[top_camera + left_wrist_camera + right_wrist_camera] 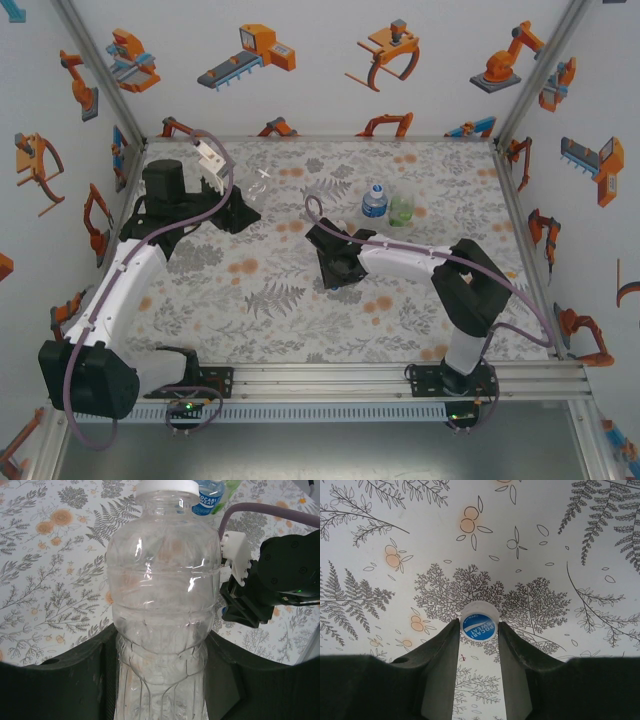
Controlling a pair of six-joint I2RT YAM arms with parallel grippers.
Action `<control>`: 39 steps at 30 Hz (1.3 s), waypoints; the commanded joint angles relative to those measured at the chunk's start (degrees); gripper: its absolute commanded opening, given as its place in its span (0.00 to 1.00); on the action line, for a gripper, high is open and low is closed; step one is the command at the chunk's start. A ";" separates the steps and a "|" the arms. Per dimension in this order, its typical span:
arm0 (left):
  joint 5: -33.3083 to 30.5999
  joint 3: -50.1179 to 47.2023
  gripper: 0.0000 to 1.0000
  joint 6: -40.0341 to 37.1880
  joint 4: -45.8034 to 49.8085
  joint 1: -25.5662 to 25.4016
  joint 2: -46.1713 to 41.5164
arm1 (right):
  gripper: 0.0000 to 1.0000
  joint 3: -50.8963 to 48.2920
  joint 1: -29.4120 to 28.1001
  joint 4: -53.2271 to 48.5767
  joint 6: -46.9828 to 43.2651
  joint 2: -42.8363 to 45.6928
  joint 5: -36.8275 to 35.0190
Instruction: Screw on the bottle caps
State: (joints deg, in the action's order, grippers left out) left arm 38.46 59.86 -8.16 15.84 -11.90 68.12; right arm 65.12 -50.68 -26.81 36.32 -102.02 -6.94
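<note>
Left gripper (160, 652) clamps the clear bottle (162, 580) low on its body, we think to steady it for capping. Its neck points away from the wrist, white cap (167, 486) on it. Right gripper (479, 632) is part open around a blue-printed cap (479, 622) lying flat on the table (560, 540), print up, ready to grip.

Left jaws clamped, right jaws part open (downward)

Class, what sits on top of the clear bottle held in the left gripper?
A white cap sits on the clear bottle, over its neck. The cap covers the mouth, so the threads, and how tightly it is screwed on, cannot be seen.
</note>
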 commanded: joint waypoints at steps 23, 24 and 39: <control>2.11 -0.17 0.00 0.22 -0.77 0.17 0.00 | 0.28 0.95 -0.39 -0.74 -2.18 0.15 -0.45; 2.33 -0.15 0.00 -0.08 -0.64 0.08 0.06 | 0.27 0.81 -0.39 -0.56 -2.89 0.97 -0.37; 6.12 2.50 0.00 -16.66 8.74 -9.32 2.24 | 0.19 -2.19 6.33 3.37 -22.65 25.87 11.88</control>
State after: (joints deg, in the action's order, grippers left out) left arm 41.10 60.14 -18.74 21.47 -20.03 69.82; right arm 64.01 -45.80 -24.58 21.34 -80.40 1.13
